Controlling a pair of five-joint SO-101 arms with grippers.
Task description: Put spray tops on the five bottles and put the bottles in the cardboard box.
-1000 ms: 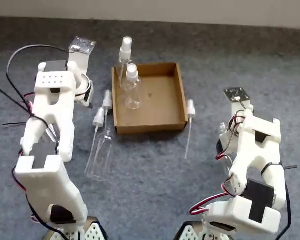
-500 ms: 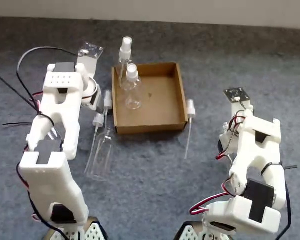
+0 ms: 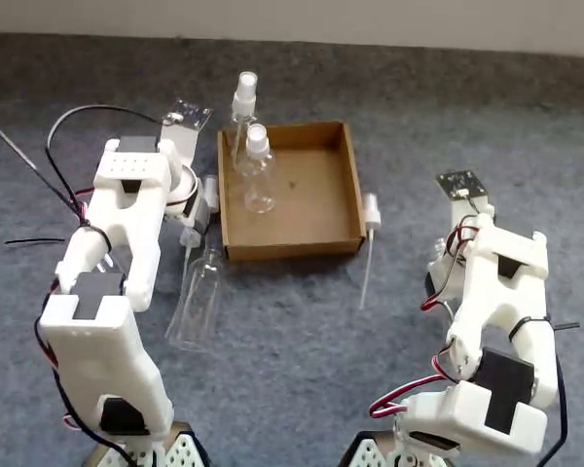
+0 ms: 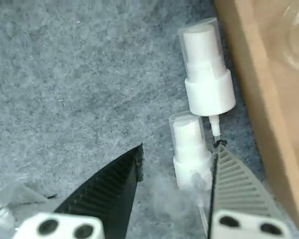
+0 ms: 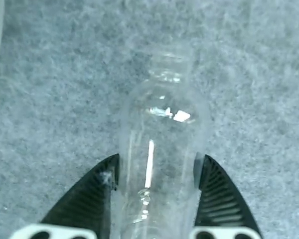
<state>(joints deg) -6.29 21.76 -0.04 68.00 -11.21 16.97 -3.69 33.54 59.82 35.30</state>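
Two loose spray tops lie on the carpet beside the cardboard box (image 3: 290, 245). My left gripper (image 4: 179, 149) stands open just above them. The nearer spray top (image 4: 189, 149) lies between its fingers, close to the grey one. The farther spray top (image 4: 208, 82) lies beyond the tips. My right gripper (image 5: 159, 158) is shut on a clear bottle (image 5: 162, 149) that has no top, right of the box. One topped bottle (image 3: 258, 167) lies in the box. Another topped bottle (image 3: 243, 105) rests at its back left corner. A bare bottle (image 3: 199, 302) lies left of the box's front.
A third spray top (image 3: 372, 210) with a long tube lies along the box's right side. The box wall (image 4: 254, 74) runs close beside the left gripper's grey finger. Black cables trail off to the left of the left arm. Open carpet lies in front of the box.
The left arm has swung toward the box and come down over the two spray tops. The right arm has kept still with its bottle.
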